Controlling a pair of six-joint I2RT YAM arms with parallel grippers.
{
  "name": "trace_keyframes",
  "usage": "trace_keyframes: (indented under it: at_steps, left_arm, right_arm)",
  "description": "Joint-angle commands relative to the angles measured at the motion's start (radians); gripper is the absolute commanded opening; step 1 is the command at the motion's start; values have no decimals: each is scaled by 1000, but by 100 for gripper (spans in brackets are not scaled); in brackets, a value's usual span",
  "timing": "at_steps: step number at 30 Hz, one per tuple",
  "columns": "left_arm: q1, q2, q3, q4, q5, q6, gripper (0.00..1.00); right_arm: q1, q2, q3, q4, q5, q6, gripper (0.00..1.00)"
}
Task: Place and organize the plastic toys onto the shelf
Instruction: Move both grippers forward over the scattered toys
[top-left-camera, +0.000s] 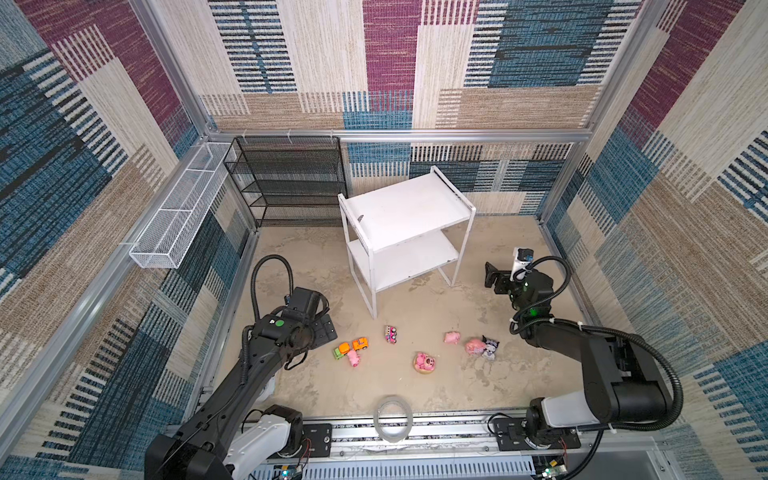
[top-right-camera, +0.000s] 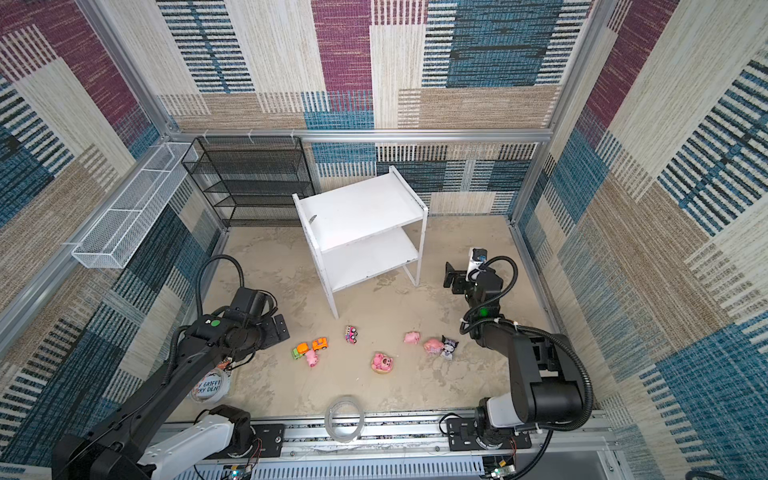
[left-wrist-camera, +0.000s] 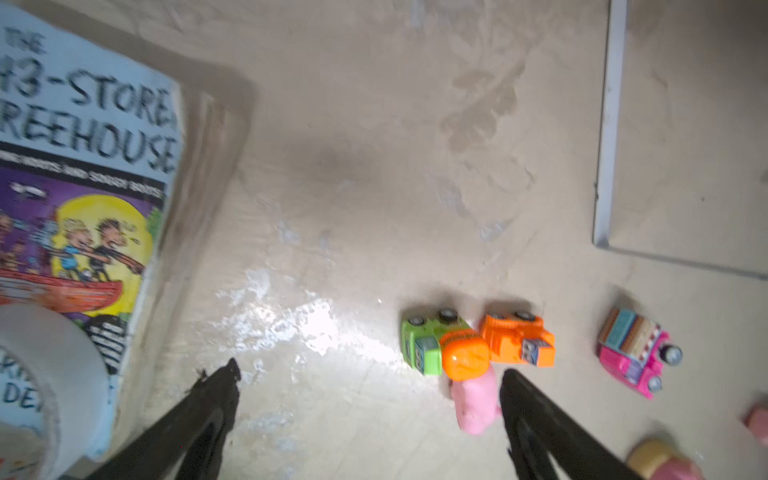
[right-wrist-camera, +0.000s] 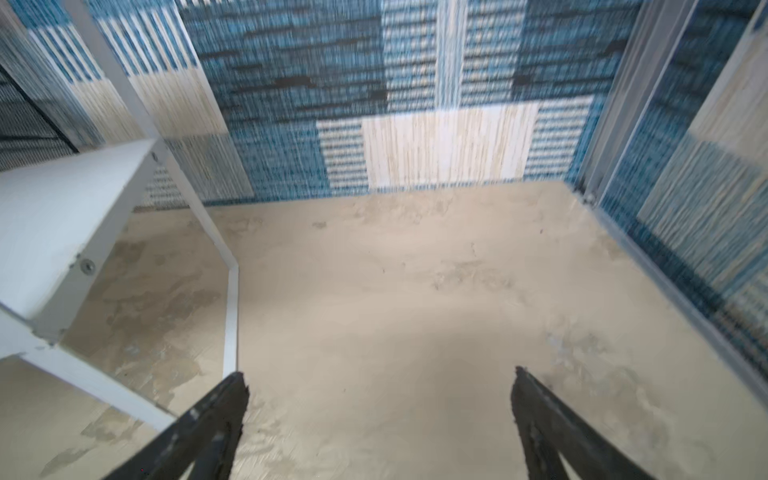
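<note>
- The left claw (left-wrist-camera: 370, 374) has its jaws wide apart and holds nothing. The pink pig (left-wrist-camera: 476, 401) lies just inside one finger, off-centre, with its long axis roughly along the fingers.
- The green-orange car (left-wrist-camera: 419, 345) and the orange car (left-wrist-camera: 519, 340) crowd the pig just ahead of this claw, which is the nearer one.
- The right claw (right-wrist-camera: 380, 378), also apart and empty, faces bare table beside the shelf (right-wrist-camera: 50, 216), and its wrist view shows no toys.
- Only the top views show the black-white figure (top-left-camera: 490, 347) behind the bear.
</note>
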Motion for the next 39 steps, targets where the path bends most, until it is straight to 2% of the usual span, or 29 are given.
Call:
trace_keyframes:
  at_steps: [1,8,12,17,19,23,32,35,39]
  left_arm:
    - [-40,9,-21,-25,80,-74,99]
    - [-163,55,-7,-18,8,-68,99]
    - [-178,21,41,1,-27,29,99]
    - [-178,-14,96,65,22,181,99]
    - [-178,-12,131,69,43,233,99]
    - [-178,-38,171,78,50,237,99]
    - [-178,-207,61,197,53,197,99]
    - [-178,-222,51,198,37,203,99]
    - [-178,-209,47,241,80,213,99]
  right_arm:
    - [34,-42,63,-313,80,81,100]
    - [184,-214,108,-674,72,152,100]
    - [252,-307,132,-891,85,245,99]
    - [334,-395,131,-1087,118,353,100]
    - [432,-399,153,-1129,162,403,100]
    - [542,-322,202,-1225,222,498,100]
    - [591,-313,193,-1361,220,651,100]
    - [610,-316,208,-1414,229,676,100]
    - [629,-307,194,-1416,222,705,99]
